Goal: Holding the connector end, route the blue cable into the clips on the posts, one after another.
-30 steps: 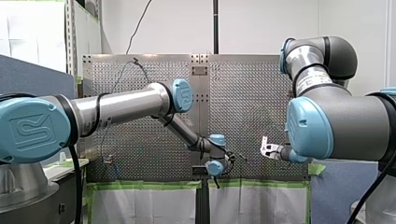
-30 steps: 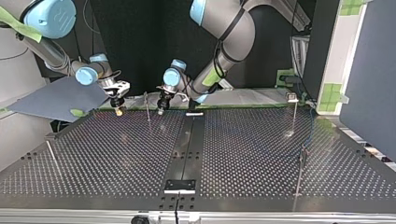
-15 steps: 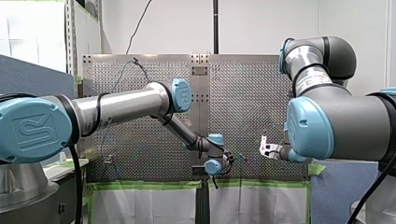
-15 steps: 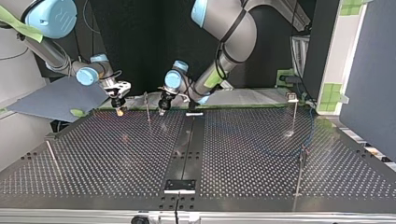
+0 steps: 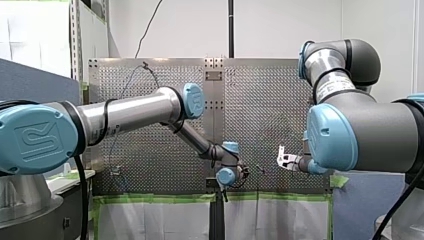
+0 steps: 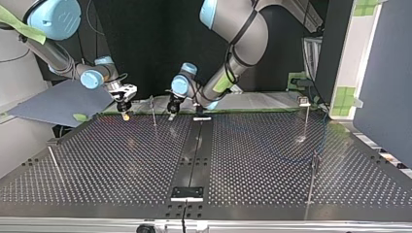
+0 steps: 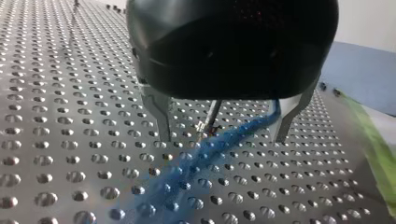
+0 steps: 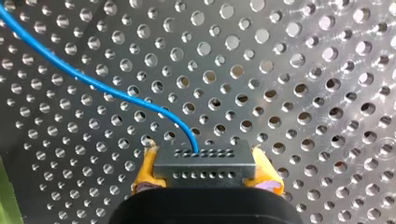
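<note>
The thin blue cable point(image 8: 116, 95) runs out of a grey connector block point(image 8: 204, 169). My right gripper point(image 8: 204, 158) is shut on that block with its yellow pads, low over the perforated table at the top view's left point(image 6: 126, 115). My left gripper point(image 7: 223, 138) is open just above the table. A thin post with a clip point(image 7: 211, 116) and a blurred stretch of the blue cable point(image 7: 219, 145) stand between its metal fingers point(image 7: 161, 119), the cable against the right-hand one. In the top view my left gripper point(image 6: 172, 114) hangs beside a slim post point(image 6: 153, 110).
More slim posts stand on the perforated table point(image 6: 204, 160): two at the top view's right point(image 6: 307, 116) point(image 6: 313, 174) and one at its left point(image 6: 52, 159). The blue cable point(image 6: 322, 133) trails past the right-hand posts. A grey board point(image 6: 58, 102) lies by my right arm.
My left gripper has opened and its wrist has shifted slightly away from the slim post in the top view. My right gripper has stayed put with the connector.
</note>
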{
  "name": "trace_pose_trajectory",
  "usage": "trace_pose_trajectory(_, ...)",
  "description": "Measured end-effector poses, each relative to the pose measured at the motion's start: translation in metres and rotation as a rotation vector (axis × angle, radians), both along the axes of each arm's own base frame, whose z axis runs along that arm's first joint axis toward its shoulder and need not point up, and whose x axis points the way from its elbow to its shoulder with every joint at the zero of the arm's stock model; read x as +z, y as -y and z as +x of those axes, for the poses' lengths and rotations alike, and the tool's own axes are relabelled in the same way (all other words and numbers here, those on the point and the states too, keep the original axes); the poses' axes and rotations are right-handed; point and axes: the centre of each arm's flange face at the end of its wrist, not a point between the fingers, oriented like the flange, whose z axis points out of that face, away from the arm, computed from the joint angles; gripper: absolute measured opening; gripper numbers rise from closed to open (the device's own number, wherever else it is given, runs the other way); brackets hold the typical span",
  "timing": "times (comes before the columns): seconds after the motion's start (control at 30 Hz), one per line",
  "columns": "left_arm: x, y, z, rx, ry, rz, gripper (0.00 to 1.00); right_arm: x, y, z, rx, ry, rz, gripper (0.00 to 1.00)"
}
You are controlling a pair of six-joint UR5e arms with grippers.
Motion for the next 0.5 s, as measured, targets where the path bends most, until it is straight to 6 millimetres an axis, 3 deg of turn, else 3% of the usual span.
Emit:
trace_pose_trajectory(0.3,0.037,0.006,-0.003,-0.029,0.012,0.086,1.0,-0.001,-0.001,0.002,0.011,0.003,0.004,0.0)
trace_pose_trajectory(0.5,0.031,0.0,-0.019,-0.075,-0.027,0.181,1.0,-0.002,-0.003,0.002,0.007,0.002,0.019,0.0)
